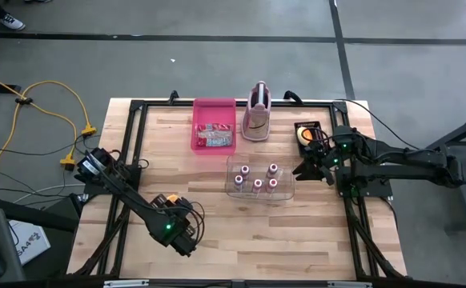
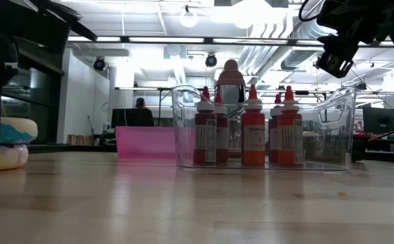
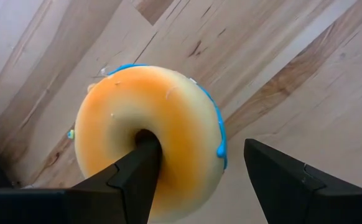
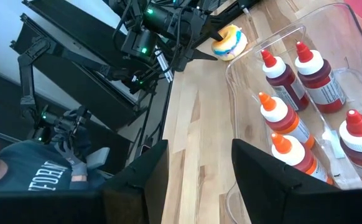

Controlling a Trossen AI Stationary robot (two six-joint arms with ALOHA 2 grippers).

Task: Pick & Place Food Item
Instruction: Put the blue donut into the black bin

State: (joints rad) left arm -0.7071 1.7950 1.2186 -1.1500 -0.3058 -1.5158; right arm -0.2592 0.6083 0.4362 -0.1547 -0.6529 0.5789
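Observation:
A doughnut (image 3: 147, 134) lies flat on another doughnut near the wooden table's front left, pale orange underside up, with blue icing showing at its edge. The low view shows the doughnut (image 2: 1, 146) at the far left, and the right wrist view shows the doughnut (image 4: 229, 41) under my left arm. My left gripper (image 3: 198, 146) is open and points steeply down at it, with its fingers on either side of one part of the ring. My right gripper (image 4: 198, 149) waits open and empty at the table's right side, beside the clear bin. My left gripper has one fingertip (image 3: 145, 149) down in the doughnut's hole (image 3: 145, 134) and the other fingertip (image 3: 255, 155) outside the ring, coming from above. I cannot tell whether either finger touches it. The doughnut rests on the other doughnut, which is on the table.
A clear bin (image 1: 259, 178) of red and orange sauce bottles stands mid-table. A pink tray (image 1: 214, 124) with packets and a pink-and-white holder (image 1: 256, 112) stand at the back. An orange item on a black pad (image 1: 307, 134) is at the back right. A person sits beyond the table's left side (image 4: 19, 168).

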